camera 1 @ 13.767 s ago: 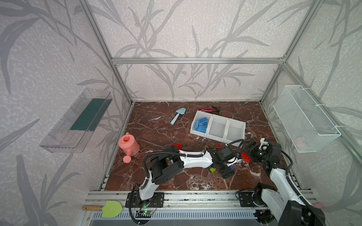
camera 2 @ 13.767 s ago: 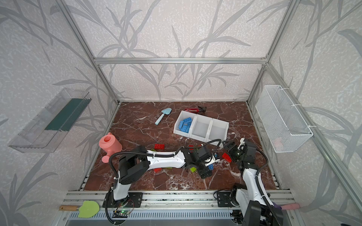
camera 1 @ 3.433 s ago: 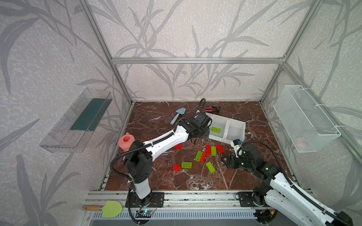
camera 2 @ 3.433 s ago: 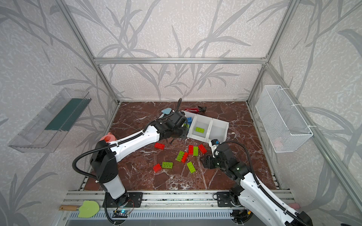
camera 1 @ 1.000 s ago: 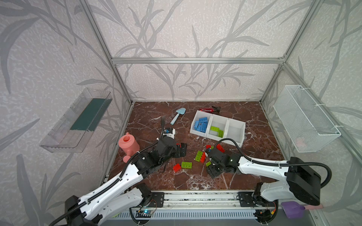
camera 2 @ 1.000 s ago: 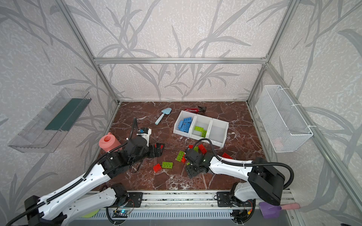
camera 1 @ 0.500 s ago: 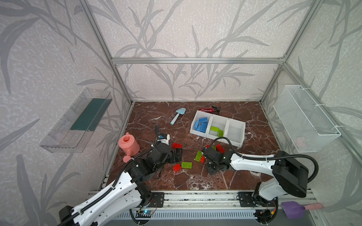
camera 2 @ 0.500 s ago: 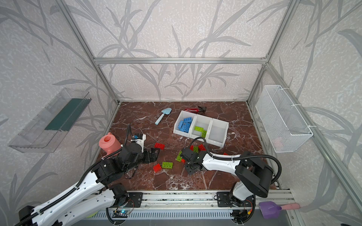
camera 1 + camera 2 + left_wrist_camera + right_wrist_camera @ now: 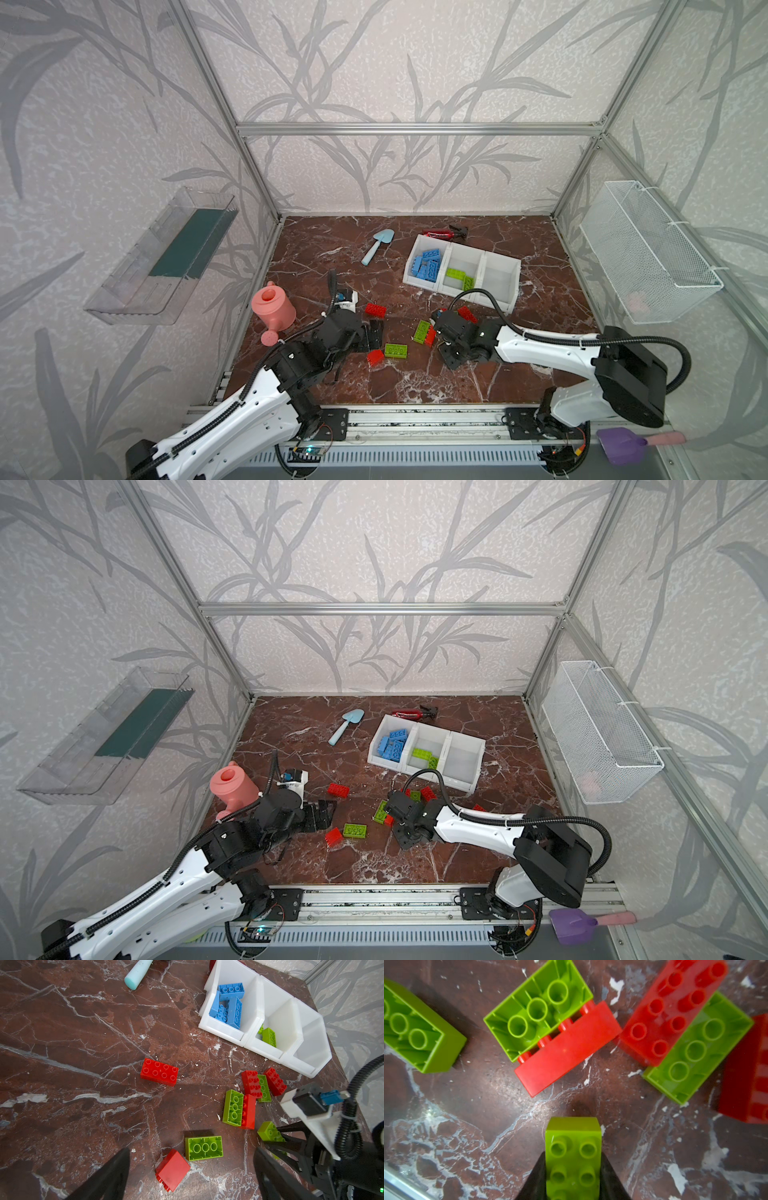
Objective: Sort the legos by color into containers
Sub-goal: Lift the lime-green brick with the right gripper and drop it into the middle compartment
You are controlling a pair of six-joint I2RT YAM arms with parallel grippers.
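The right gripper (image 9: 572, 1159) is closed on a lime green brick (image 9: 573, 1132), with the jaws clamping its long sides. This is evidently for carrying it to the middle bin (image 9: 468, 257), which holds green. Loose red and green legos (image 9: 422, 331) lie just left. The containers (image 9: 508, 296) stand farther back; the right bin (image 9: 500, 274) is empty. The left gripper (image 9: 191, 1167) hangs spread wide, empty, over a red brick (image 9: 172, 1169).

Red legos (image 9: 159, 1071), lime green legos (image 9: 204, 1148), blue legos (image 9: 230, 991); white containers (image 9: 286, 1020). Tabletop (image 9: 72, 1043): reddish-brown marble with white veining. Walls (image 9: 415, 62): pale ground, grey leaf print. Trowel (image 9: 376, 245): light blue. Watering can (image 9: 276, 309): salmon pink. Wire basket (image 9: 648, 257): white. Robot arms (image 9: 540, 353): white with black joints.
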